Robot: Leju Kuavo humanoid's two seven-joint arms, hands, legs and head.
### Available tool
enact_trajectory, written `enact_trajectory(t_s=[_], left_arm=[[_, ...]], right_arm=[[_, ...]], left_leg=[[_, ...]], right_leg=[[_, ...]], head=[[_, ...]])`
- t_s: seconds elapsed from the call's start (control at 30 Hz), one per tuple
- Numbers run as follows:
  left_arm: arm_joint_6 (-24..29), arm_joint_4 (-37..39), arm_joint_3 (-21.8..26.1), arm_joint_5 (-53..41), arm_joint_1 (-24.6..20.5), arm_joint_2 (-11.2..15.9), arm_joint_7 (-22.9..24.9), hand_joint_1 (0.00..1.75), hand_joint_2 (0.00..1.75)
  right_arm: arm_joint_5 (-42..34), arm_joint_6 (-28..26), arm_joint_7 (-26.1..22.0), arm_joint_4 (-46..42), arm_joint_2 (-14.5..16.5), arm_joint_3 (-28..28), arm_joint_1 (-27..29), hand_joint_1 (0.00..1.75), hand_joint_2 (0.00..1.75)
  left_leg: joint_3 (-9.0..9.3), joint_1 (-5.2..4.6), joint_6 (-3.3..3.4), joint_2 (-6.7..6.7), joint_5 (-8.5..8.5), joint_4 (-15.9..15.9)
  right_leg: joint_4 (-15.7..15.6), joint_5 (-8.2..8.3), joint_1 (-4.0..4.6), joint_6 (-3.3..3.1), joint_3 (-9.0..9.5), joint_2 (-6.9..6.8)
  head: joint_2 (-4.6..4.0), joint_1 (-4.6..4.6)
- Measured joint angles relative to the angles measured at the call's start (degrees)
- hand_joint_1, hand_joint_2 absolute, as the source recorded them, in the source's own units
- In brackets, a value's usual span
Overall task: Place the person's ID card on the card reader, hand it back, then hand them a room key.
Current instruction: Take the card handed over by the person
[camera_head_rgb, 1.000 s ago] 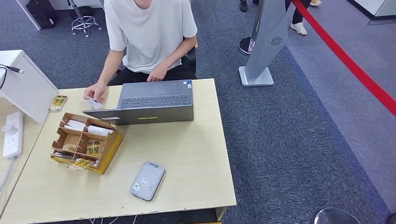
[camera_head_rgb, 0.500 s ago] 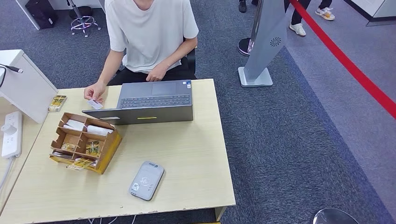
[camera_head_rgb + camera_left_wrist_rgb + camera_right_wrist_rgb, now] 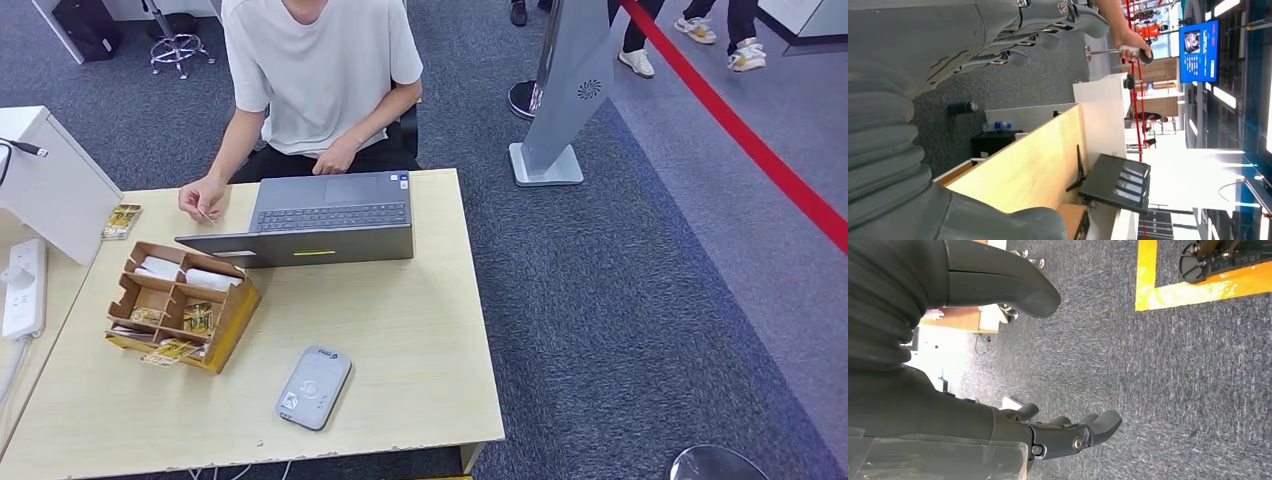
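both robot hands spread, empty: left robot hand (image 3: 998, 45), right robot hand (image 3: 1013, 365); card reader (image 3: 314, 387) on table (image 3: 420, 330).

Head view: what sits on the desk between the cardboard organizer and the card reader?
Nothing: in the head view, bare tabletop separates the cardboard organizer from the card reader.

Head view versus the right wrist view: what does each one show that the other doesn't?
The head view alone shows the wooden table with a grey card reader, an open laptop, a cardboard organiser and a seated person whose hand rests at the table's far edge.

The right wrist view alone shows the robot's right hand, fingers apart and holding nothing, with yellow floor tape off to the side.

Both show grey carpet.
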Motion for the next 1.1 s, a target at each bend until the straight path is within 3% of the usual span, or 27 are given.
enact_trajectory(t_s=[0.27,0.5,0.6,0.83,1.1], left_arm=[[2.77,-0.01,-2.81,-3.28,-1.76,-0.82,-1.32,0.0,1.75],[11.53,-3.33,-9.31,-12.95,-4.82,-5.92,-2.13,0.0,1.75],[14.58,-5.41,-14.28,-19.16,-7.5,-8.18,-1.54,0.0,1.75],[20.68,-10.86,-30.01,-34.06,-15.39,-13.25,4.7,0.0,1.75],[25.05,-16.95,-43.95,-42.76,-19.45,-18.1,9.32,0.0,1.75]], right_arm=[[0.06,-0.11,-0.1,0.09,0.01,0.03,-0.11,0.0,1.75],[0.17,-0.83,-0.24,0.23,0.22,0.04,-0.57,0.0,1.75],[0.22,-0.99,-0.16,0.3,0.37,0.04,-0.84,0.0,1.75],[0.68,-1.05,0.17,0.36,0.68,0.04,-1.73,0.0,1.75],[0.85,-1.03,0.44,0.36,1.03,0.11,-2.12,0.0,1.75]], left_leg=[[-0.04,-0.01,0.0,-0.02,0.0,0.01],[-0.04,-0.02,-0.02,-0.02,0.03,0.07],[-0.01,-0.03,-0.01,-0.07,0.08,0.1],[-0.15,-0.05,-0.02,0.0,0.23,0.14],[-0.23,-0.07,-0.04,0.09,0.26,0.15]], right_leg=[[-0.02,0.01,-0.01,-0.02,-0.08,-0.02],[-0.01,0.11,-0.01,-0.04,-0.09,-0.02],[-0.01,0.13,-0.02,-0.03,-0.12,-0.05],[0.0,0.38,-0.03,-0.05,-0.24,0.03],[0.02,0.44,-0.06,0.0,-0.36,0.16]], head=[[0.01,0.01],[0.01,0.05],[0.01,0.02],[0.0,0.02],[0.0,-0.02]])
